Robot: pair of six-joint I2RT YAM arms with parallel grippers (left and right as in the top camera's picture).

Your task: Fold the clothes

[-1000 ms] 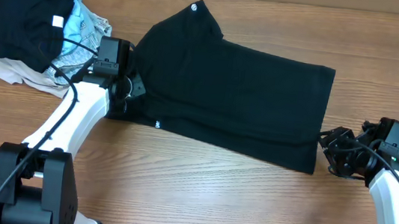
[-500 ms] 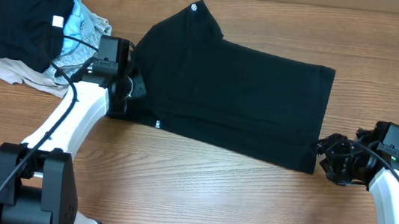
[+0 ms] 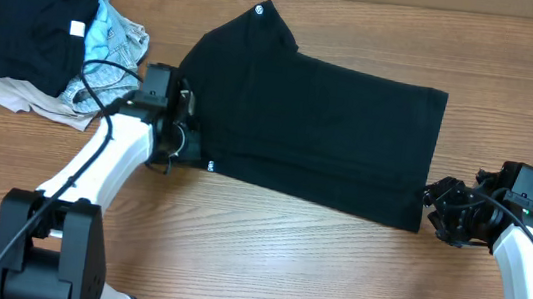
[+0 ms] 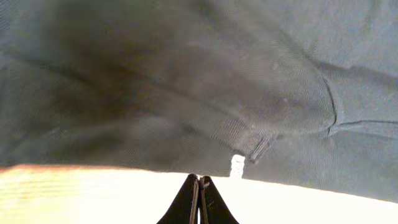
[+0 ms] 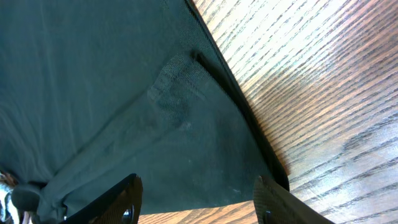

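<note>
The large black T-shirt (image 3: 320, 125) lies flat across the middle of the table, with a small white logo (image 3: 258, 9) at its top corner. My left gripper (image 3: 185, 142) is at the shirt's lower left edge. In the left wrist view its jaws (image 4: 199, 179) are shut and empty, their tips just short of the hem (image 4: 186, 81), beside a white tag (image 4: 237, 165). My right gripper (image 3: 438, 209) is at the shirt's lower right corner. In the right wrist view its jaws (image 5: 196, 186) are open over the black fabric (image 5: 93, 93).
A pile of smaller clothes (image 3: 48, 39), black, light-blue and beige, lies at the far left back. Bare wooden table (image 3: 265, 250) runs along the front. The left arm's cable (image 3: 104, 76) loops over the pile's edge.
My left gripper has swung right and toward the front along the shirt's left edge. My right gripper moved slightly toward the shirt corner, then stayed.
</note>
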